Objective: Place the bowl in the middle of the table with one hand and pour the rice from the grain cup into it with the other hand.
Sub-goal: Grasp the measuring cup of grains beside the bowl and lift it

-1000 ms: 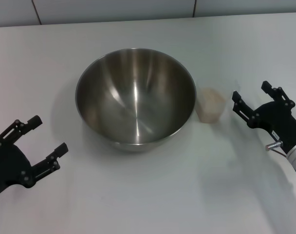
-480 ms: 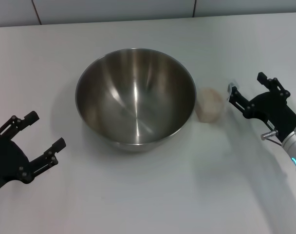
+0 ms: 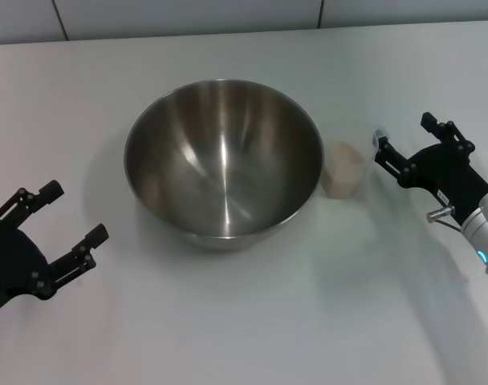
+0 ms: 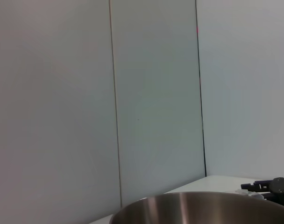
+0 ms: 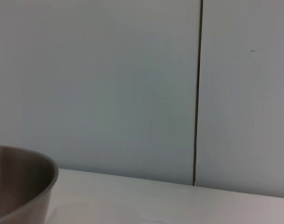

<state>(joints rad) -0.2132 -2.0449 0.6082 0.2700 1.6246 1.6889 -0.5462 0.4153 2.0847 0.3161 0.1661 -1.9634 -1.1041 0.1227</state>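
No writing or labels can be read on anything here. At the near left of the white counter (image 3: 228, 321), the left pincer (image 3: 67, 220) hovers with its fingers spread wide, holding nothing, with open room between it and the bowl (image 3: 224, 160). The bowl sits mid-counter, upright. Just beside its right side stands the cup (image 3: 344, 171), filled with pale rice (image 3: 346, 164). Near the cup, on its right, the right pincer (image 3: 403, 138) gapes wide, empty, not touching it.
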